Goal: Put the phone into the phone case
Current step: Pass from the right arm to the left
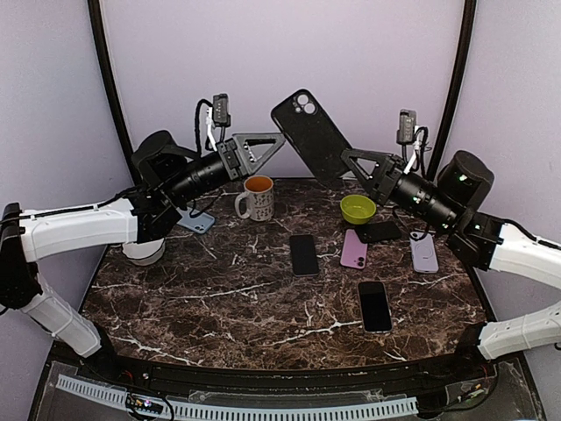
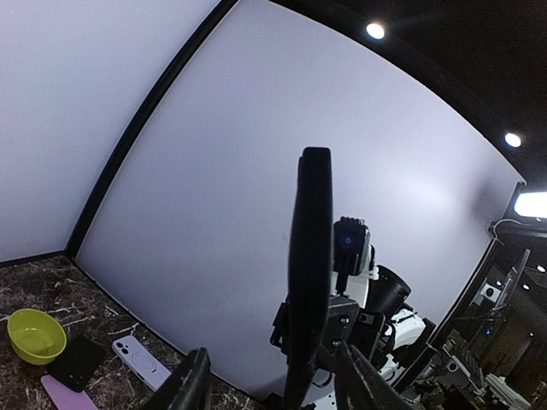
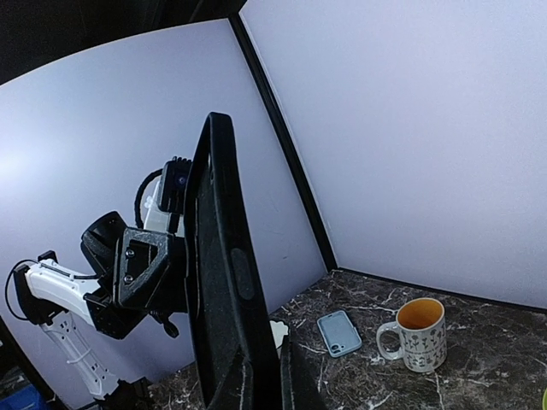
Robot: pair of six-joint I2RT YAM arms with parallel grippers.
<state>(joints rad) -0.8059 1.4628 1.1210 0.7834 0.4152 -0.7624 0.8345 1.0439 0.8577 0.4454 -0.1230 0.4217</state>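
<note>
- While holding the black case (image 1: 311, 132) high above the counter (image 1: 263, 307), pinching its lower end in the right jaws, closed tight on it.
- Straddling the upper edge of that case with the left jaws, parted about halfway, fingers (image 2: 195, 383) either side and not clearly gripping.
- No phone sits inside: the hollow inside and see-through camera cut-out facing the top view, only the thin edge facing the left wrist view.
- Seemingly at a handover of the case from the right jaws to the left; next, probably closing the left jaws on the case edge without twisting it out of the right grip.
- Then fetching a phone: a dark phone (image 1: 304, 254) lying flat mid-counter, a second dark phone (image 1: 374, 305) nearer the arms, both well below the case.
- Also on the brown marbled counter: a mug (image 1: 256, 197), a green bowl (image 1: 358, 209), a flat black thing (image 1: 379, 231) beside it, a pink phone or case (image 1: 353, 248), a lilac case (image 1: 423, 253), a blue case (image 1: 197, 221) at far left.
- Pale lilac walls behind, dark uprights at both sides, spotlights overhead in the left wrist view.
</note>
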